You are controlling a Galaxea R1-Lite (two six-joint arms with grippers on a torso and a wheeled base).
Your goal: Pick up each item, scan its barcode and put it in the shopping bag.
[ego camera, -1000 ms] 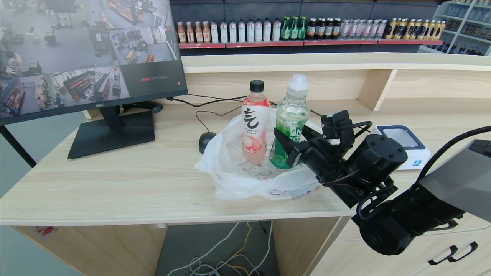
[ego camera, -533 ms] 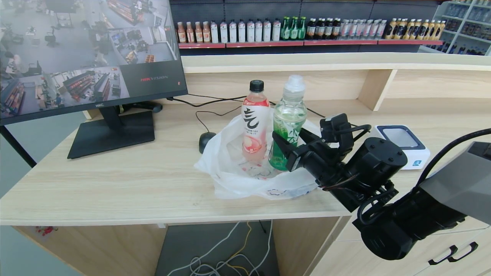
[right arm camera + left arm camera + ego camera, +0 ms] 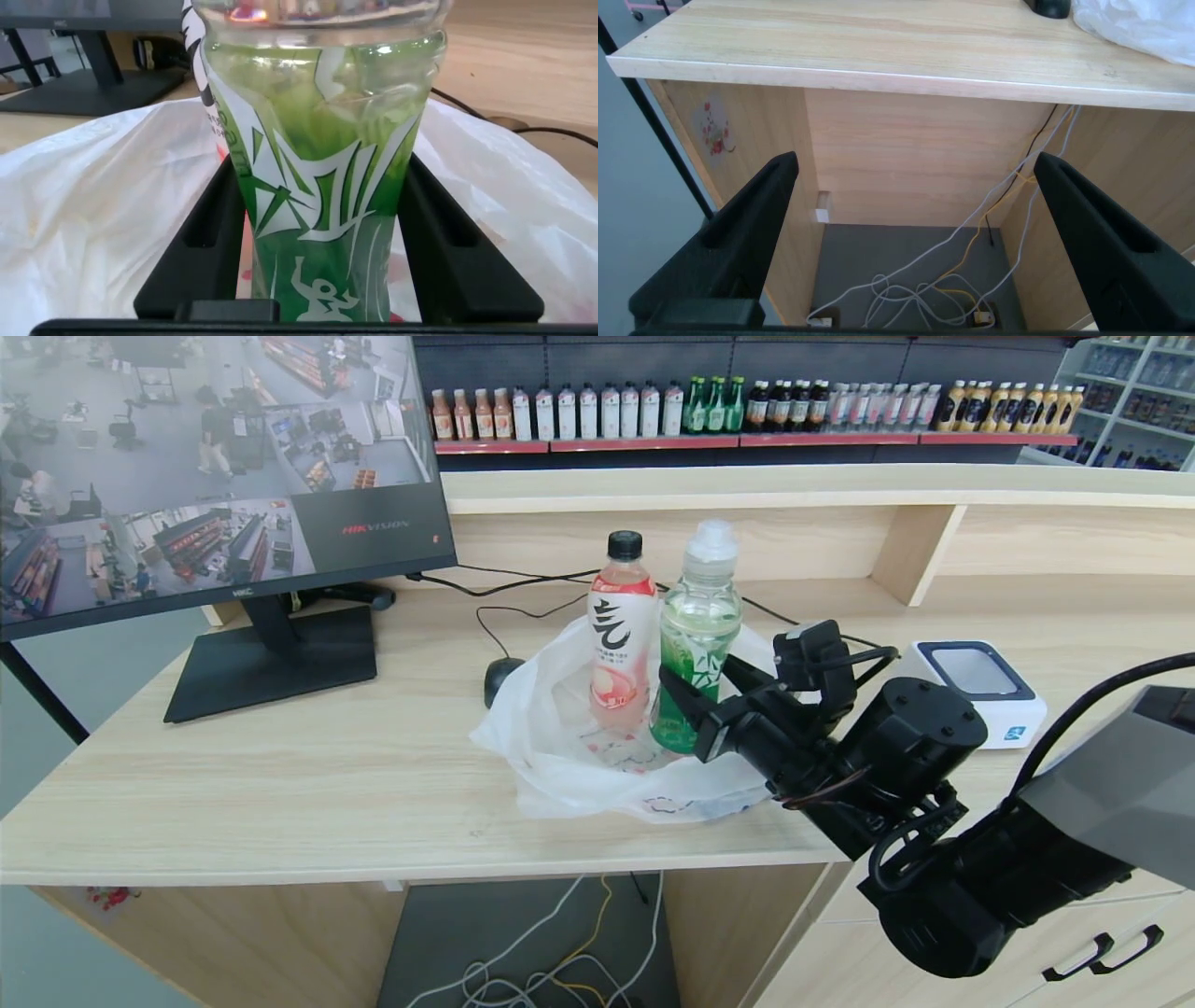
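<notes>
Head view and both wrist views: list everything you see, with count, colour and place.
green bottle: one, green, tilted, base in the shopping bag, beside the pink bottle
pink bottle: one, pink with black cap, upright in the bag
shopping bag: one, white, open on the counter's middle
scanner: one, white with dark window, counter's right
mouse: one, black, at the bag's left rear
monitor: one, black, counter's left
counter: one, light wood
shelf bottles: many, mixed colours, back wall row
cables: several, white and yellow, under the counter
right gripper: one, black, shut on the green bottle
left gripper: one, black, open, low before the counter's front
</notes>
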